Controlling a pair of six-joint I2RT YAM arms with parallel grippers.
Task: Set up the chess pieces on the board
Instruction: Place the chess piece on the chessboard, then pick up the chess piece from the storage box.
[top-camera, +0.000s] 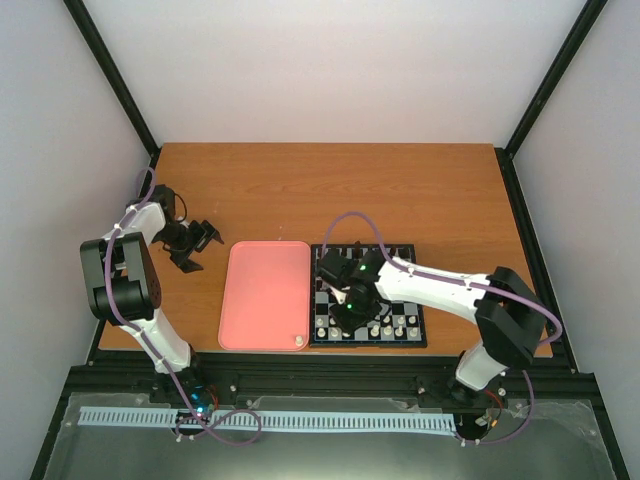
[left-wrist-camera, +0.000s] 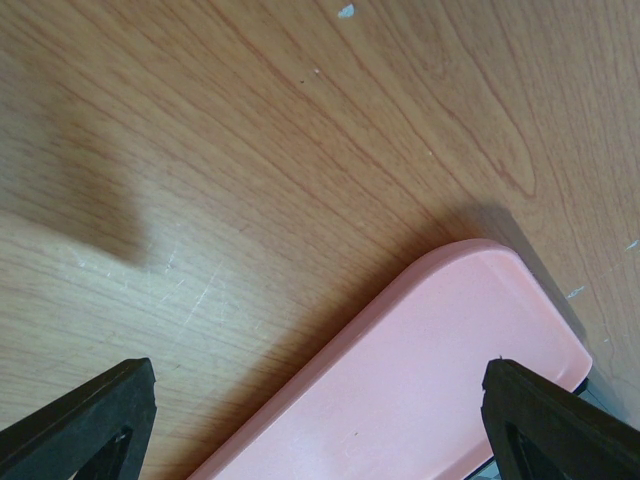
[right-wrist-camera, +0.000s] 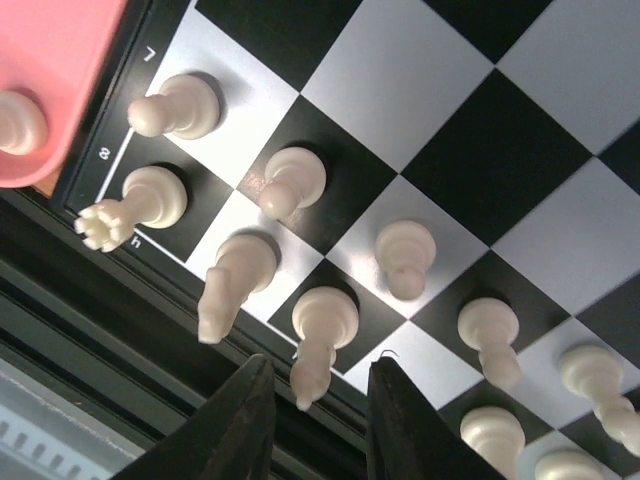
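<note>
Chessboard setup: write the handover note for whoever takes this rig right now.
Left gripper: open, empty, over the table at the pink tray edge.
Right gripper: slightly open, low over the board at its near left corner, fingers either side of a tall cream piece standing on a black square.
Done: cream pieces stand in the two near rows.
Left: one cream piece sits in the tray's near right corner; move it across. The right arm hides some squares, so check for gaps.
</note>
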